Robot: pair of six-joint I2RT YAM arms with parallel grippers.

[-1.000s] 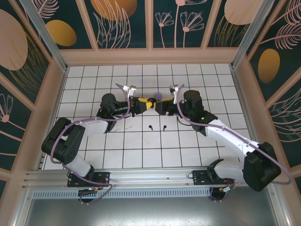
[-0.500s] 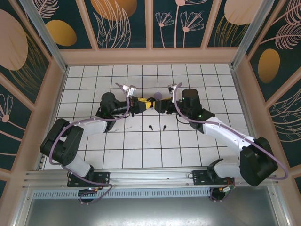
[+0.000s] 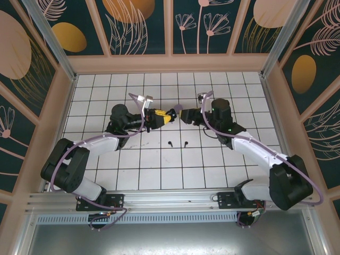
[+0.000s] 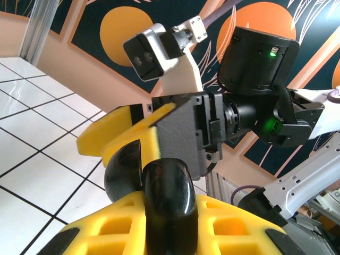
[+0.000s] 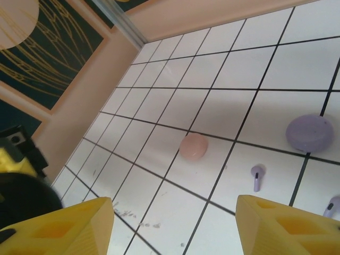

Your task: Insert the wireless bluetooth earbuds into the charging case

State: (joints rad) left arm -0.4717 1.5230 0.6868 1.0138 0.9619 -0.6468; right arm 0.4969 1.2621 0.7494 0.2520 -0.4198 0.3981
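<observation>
Pinches a black case (image 4: 164,196) in the left gripper (image 3: 168,115); holds the right gripper (image 3: 184,116) parted, empty, just right of it. Risks knocking the case loose by closing off-centre.

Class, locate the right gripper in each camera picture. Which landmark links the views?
Top camera: right gripper, mid-table, facing the left gripper.
Left wrist: right gripper, upper centre, yellow jaws apart.
Right wrist: right gripper, bottom edge, open and empty.
Landmark: the black case held in the left gripper.
</observation>
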